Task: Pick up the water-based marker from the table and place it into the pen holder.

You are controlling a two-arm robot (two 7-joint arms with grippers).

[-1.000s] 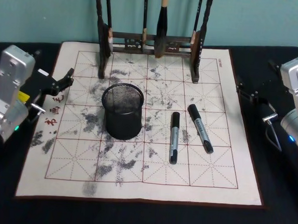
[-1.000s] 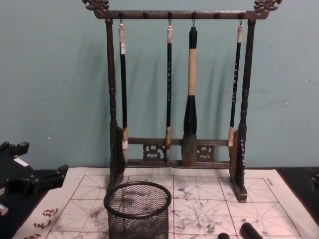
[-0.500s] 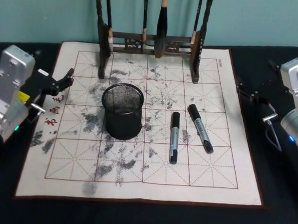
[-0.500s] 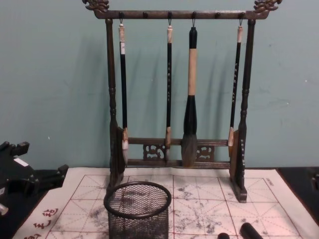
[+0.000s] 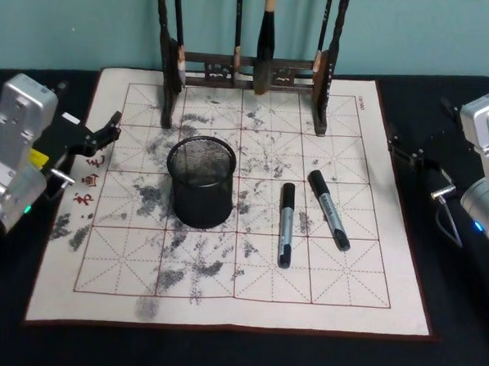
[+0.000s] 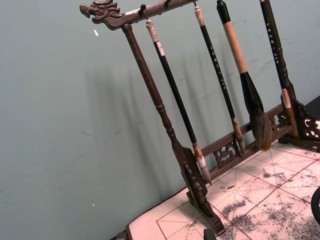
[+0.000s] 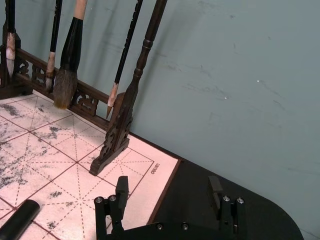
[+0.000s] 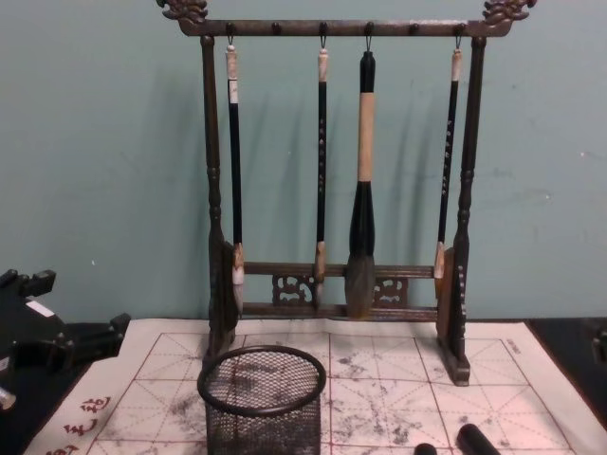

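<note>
Both sets of jaws stand apart and empty. The left gripper (image 5: 108,131) is at the left edge of the ink-stained, gridded white calligraphy mat (image 5: 355,271). The right gripper (image 7: 168,189) is just off its right edge (over black tabletop). 2 black, grey-barrelled markers lie on the mat, the inner marker (image 5: 286,224) and the outer marker (image 5: 328,209), right of the upright round black wire-mesh pen holder (image 5: 200,185), which stands before the dark wooden brush rack (image 8: 211,171).
</note>
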